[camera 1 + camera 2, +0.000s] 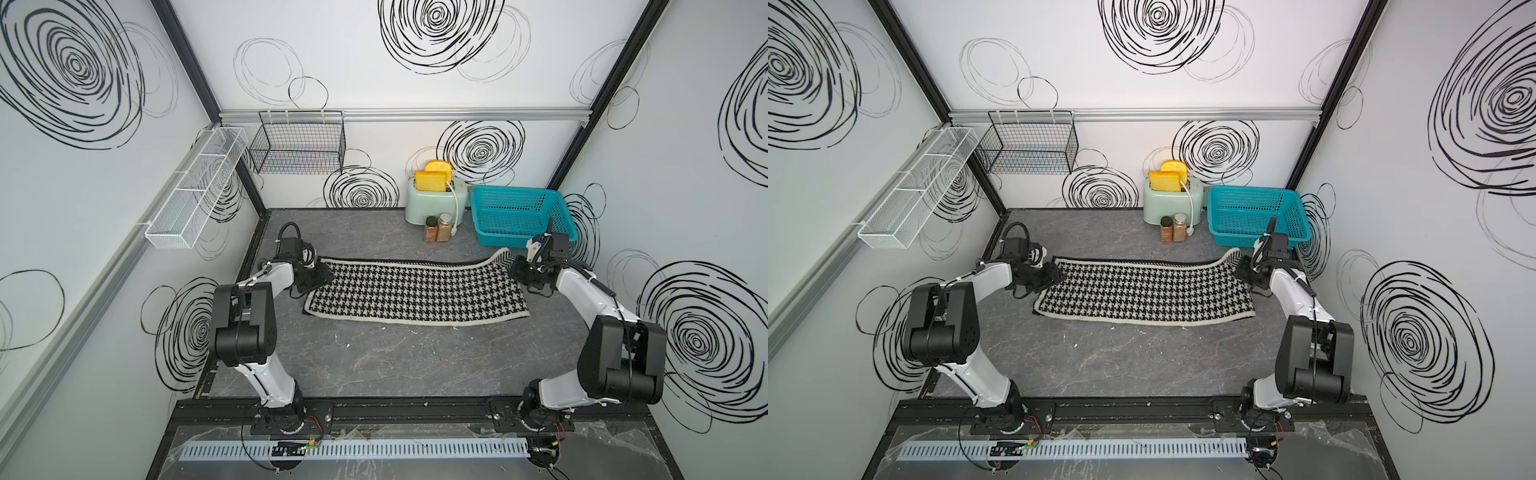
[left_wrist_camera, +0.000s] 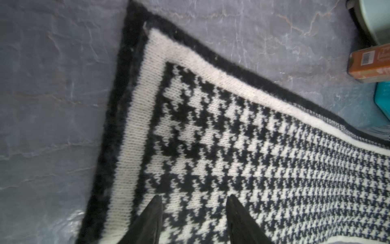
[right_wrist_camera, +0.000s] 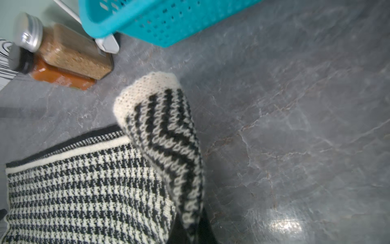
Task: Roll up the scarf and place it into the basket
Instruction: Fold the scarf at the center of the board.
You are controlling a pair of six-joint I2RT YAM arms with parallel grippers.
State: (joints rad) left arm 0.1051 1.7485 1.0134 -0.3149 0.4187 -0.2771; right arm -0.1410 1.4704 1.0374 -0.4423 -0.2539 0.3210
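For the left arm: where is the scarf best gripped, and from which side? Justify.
Probably the short end's border, coming low from beyond that end: the scarf lies flat there, so only its edge offers a lip. The left gripper stands open over it.

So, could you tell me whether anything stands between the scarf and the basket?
Nothing visible does: bare table separates the scarf, its end pinched in the right hand, from the basket. The spice jars stand aside, before the toaster.

White walls [image 1: 365, 95], black swirl drawings — grey marbled tabletop [image 1: 395, 365]; wire basket [image 1: 299, 151], white mesh rack [image 1: 195, 189] on rails [image 1: 457, 113].
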